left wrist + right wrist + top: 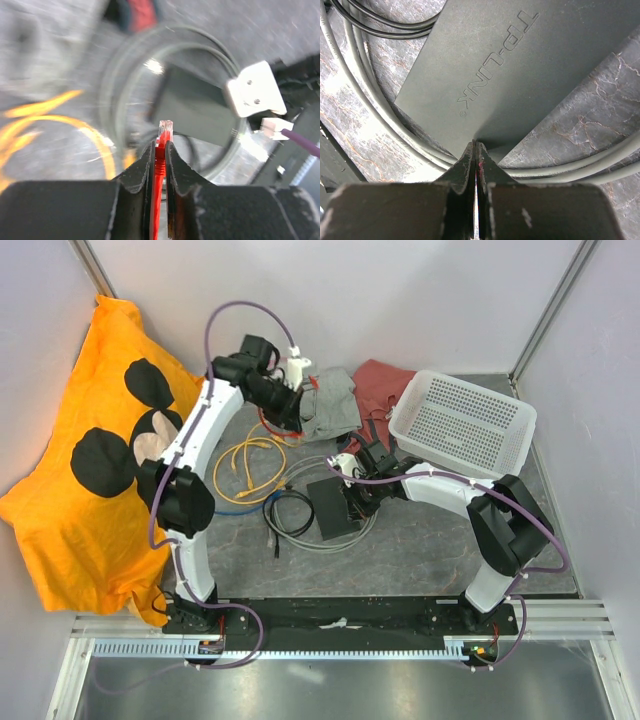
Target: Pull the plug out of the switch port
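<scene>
Seemingly the plug (165, 127) was already out — left gripper (160, 146) clamped on its red cable (159, 172), right gripper (476, 150) shut against the switch (510, 65).

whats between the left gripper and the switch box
A grey cable loop lies between the left gripper, shut on a red plug, and the box; the top view shows it.

Matt black box (510, 65) on marble-veined, dull grey tabletop (600, 115).
</scene>
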Available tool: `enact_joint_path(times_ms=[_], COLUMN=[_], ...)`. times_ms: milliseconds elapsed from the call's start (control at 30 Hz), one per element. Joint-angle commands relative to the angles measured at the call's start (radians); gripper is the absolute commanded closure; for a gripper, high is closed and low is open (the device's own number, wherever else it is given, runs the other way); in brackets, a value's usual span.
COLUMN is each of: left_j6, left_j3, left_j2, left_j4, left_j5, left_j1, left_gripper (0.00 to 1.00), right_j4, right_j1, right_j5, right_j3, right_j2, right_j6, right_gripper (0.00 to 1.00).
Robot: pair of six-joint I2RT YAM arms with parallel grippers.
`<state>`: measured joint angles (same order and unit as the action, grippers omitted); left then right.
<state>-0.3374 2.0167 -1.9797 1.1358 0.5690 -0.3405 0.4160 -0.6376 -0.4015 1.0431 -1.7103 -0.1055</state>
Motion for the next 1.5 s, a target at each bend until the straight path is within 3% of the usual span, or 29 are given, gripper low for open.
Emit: enact_joint_path(times_ms=[0, 133, 333, 467, 500, 567, 733, 833, 867, 900, 1000, 1333, 1400, 1433, 1467], left_j6=[-0.034, -0.04, -0.048, 0.021, 0.099, 0.174, 0.285, 0.328, 0.328, 0.328, 0.325, 0.328, 0.29, 0.273, 0.238], left_j3=[0.154, 0.206, 0.119, -0.085, -0.131, -0.294, -0.547, -0.624, -0.616, -0.609, -0.566, -0.438, -0.403, -0.388, -0.388], left_j2=[0.047, 0.073, 0.125, 0.166, 0.177, 0.215, 0.266, 0.254, 0.243, 0.225, 0.222, 0.254, 0.281, 0.327, 0.353], left_j4=[0.05, 0.022, -0.028, -0.083, -0.129, -0.189, -0.359, -0.41, -0.413, -0.41, -0.401, -0.387, -0.393, -0.404, -0.424], left_j5=[-0.092, -0.158, -0.205, -0.179, -0.17, -0.045, 0.077, 0.06, 0.042, 0.025, 0.008, 0.055, 0.101, 0.101, 0.083], left_j1=[0.073, 0.133, 0.204, 0.286, 0.308, 0.381, 0.387, 0.383, 0.38, 0.382, 0.38, 0.364, 0.351, 0.307, 0.29], left_gripper=[0.98, 0.98, 0.99, 0.98, 0.99, 0.99, 0.98, 0.98, 0.91, 0.76, 0.6, 0.55, 0.14, 0.02, 0.01], right_j4=[0.055, 0.053, 0.053, 0.052, 0.052, 0.052, 0.052, 0.053, 0.055, 0.055, 0.058, 0.06, 0.061, 0.064, 0.067], right_j1=[-0.001, -0.001, -0.002, -0.001, -0.002, -0.001, -0.001, -0.002, -0.004, -0.004, -0.005, -0.005, -0.004, -0.001, 0.007], right_j5=[0.078, 0.078, 0.078, 0.081, 0.081, 0.078, 0.072, 0.078, 0.079, 0.085, 0.089, 0.093, 0.111, 0.121, 0.131], right_j3=[-0.026, -0.032, -0.023, -0.02, -0.021, -0.029, -0.031, -0.017, -0.014, -0.011, -0.005, -0.005, 0.029, 0.049, 0.07], right_j2=[-0.023, -0.02, -0.025, -0.026, -0.023, -0.022, -0.028, -0.032, -0.031, -0.031, -0.02, -0.009, 0.011, 0.02, 0.04], right_j6=[-0.034, -0.036, -0.034, -0.036, -0.037, -0.036, -0.028, -0.028, -0.028, -0.029, -0.036, -0.033, -0.019, -0.016, -0.019], right_gripper=[1.0, 1.0, 1.0, 1.0, 1.0, 1.0, 1.0, 1.0, 1.0, 1.0, 1.0, 1.0, 1.0, 1.0, 1.0])
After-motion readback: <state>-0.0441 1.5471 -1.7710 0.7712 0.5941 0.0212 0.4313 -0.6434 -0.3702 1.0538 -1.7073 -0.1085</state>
